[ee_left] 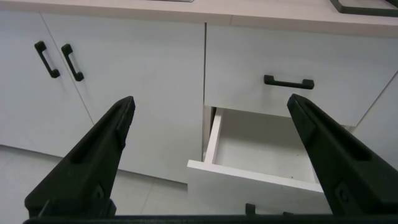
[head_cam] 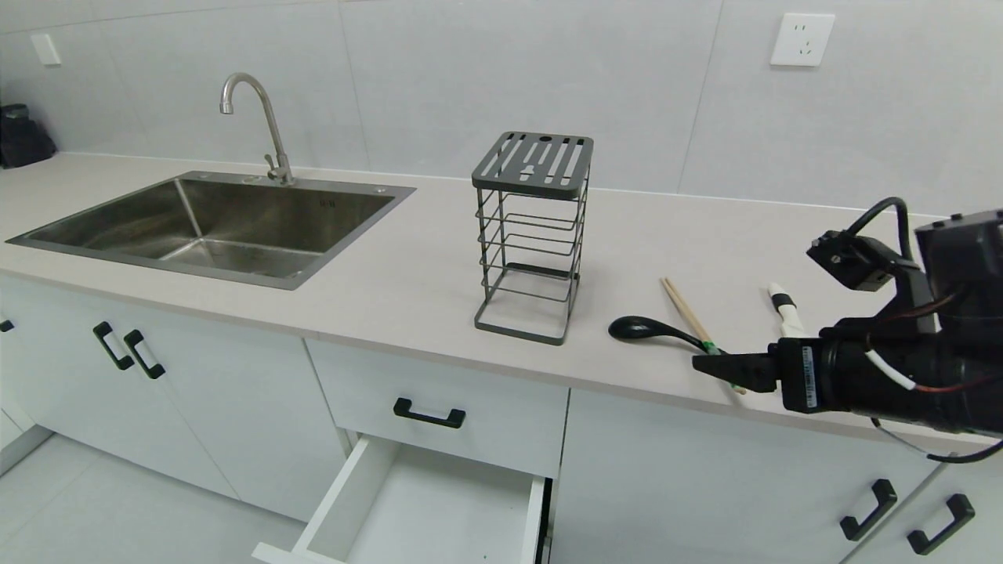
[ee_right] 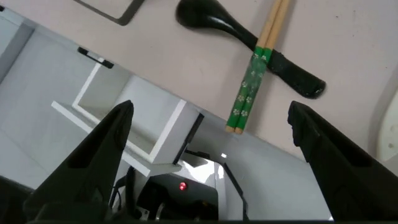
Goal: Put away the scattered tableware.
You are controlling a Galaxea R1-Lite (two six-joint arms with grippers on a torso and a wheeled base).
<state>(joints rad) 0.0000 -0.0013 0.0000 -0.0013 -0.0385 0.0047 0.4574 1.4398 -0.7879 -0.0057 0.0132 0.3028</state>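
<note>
Head view, chopsticks [head_cam: 683, 309]: long axis wall-to-counter-edge, green ends partly hidden behind right gripper [ee_right: 209, 112].
Spoon [head_cam: 636, 327]: bowl toward rack [head_cam: 530, 235], handle under chopsticks.
Grippers: left gripper [ee_left: 211, 102] and right gripper spread wide, empty.

Bright, even, diffuse light fills the kitchen. The rack [head_cam: 531, 235] casts only a faint, soft shadow on the pale counter [head_cam: 392, 274]. The steel sink [head_cam: 298, 207] shows a dull sheen on its far wall.

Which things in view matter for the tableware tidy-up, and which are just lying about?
Job: black spoon, wooden chopsticks with green tips, white utensil with black band; likely destinations: dark wire rack, open white drawer.
Lying about: steel sink, curved metal faucet, white wall socket.
</note>
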